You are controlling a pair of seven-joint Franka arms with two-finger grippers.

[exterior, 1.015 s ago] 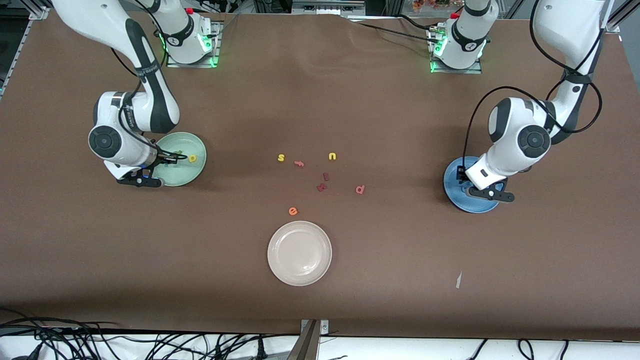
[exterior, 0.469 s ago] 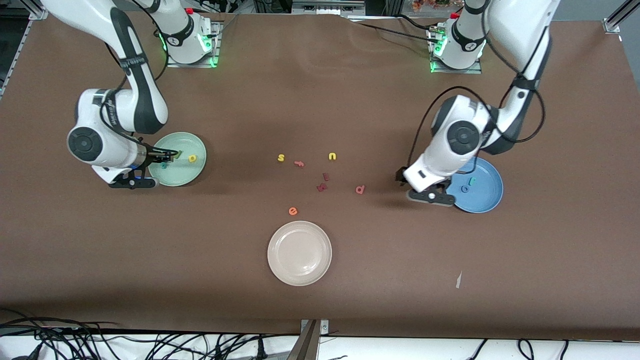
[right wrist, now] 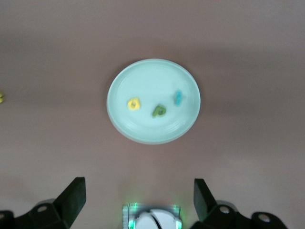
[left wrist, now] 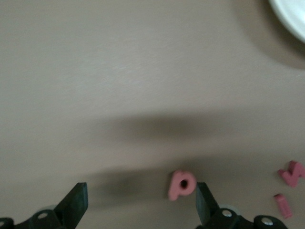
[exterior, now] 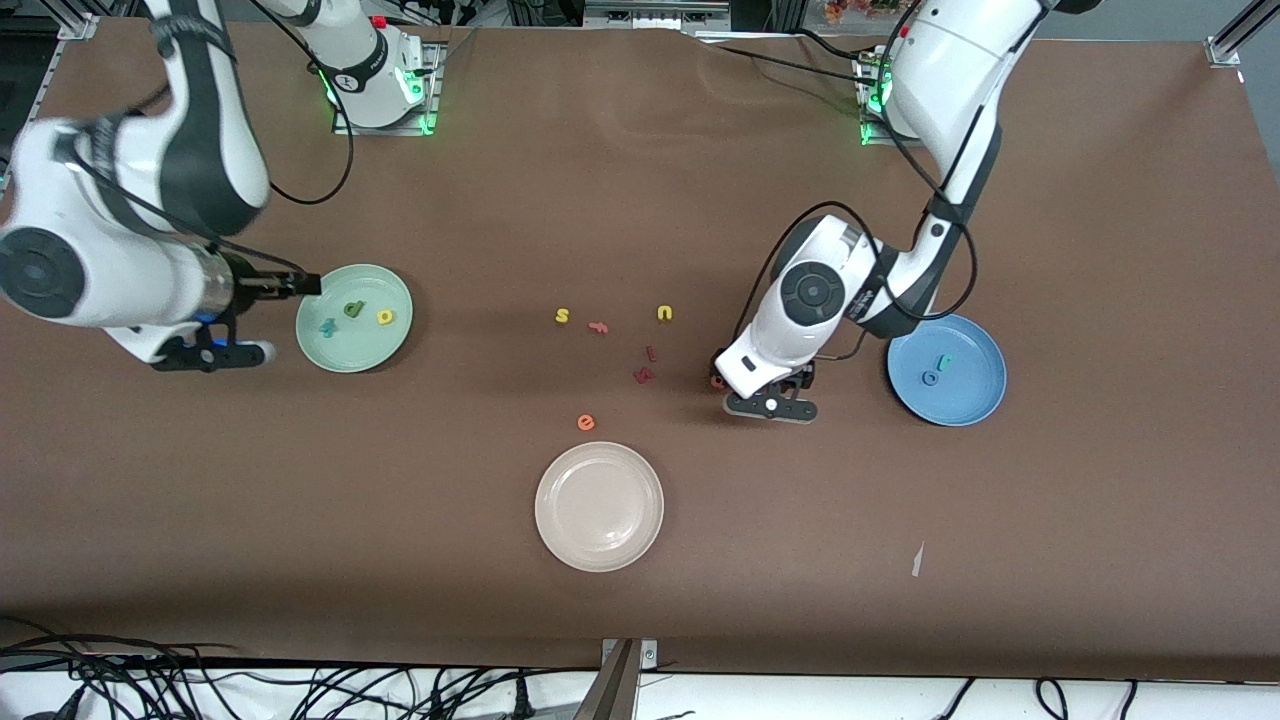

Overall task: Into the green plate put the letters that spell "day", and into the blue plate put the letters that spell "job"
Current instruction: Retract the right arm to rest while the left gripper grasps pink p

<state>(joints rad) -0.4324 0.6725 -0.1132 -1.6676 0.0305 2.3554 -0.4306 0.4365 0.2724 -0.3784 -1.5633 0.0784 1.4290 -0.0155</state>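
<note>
The green plate (exterior: pixel 355 350) (right wrist: pixel 143 76) holds a yellow letter (exterior: pixel 385 317), a dark green one (exterior: pixel 351 309) and a teal "y" (exterior: pixel 327 326). My right gripper (exterior: pixel 297 285) (right wrist: pixel 138 205) hangs open and empty, high beside the plate's rim at the right arm's end. The blue plate (exterior: pixel 975 400) holds a teal "j" (exterior: pixel 944 361) and a blue "o" (exterior: pixel 930 379). My left gripper (exterior: pixel 728 382) (left wrist: pixel 140 205) is open, low over the table. The coral "d" (left wrist: pixel 181 184) lies between its fingers, close to one fingertip (left wrist: pixel 205 200), untouched. The hand hides most of it in the front view.
A yellow "s" (exterior: pixel 562 316), a salmon "f" (exterior: pixel 598 326), a yellow "u" (exterior: pixel 665 313) and two dark red letters (exterior: pixel 651 352) (exterior: pixel 643 375) lie mid-table beside the left gripper. An orange "e" (exterior: pixel 586 422) and a cream plate (exterior: pixel 599 540) lie nearer the front camera.
Both grippers opened and left their plates. The left swung from the blue plate to over the coral "d". The right rose and drew back off the green plate, where the "y" now lies.
</note>
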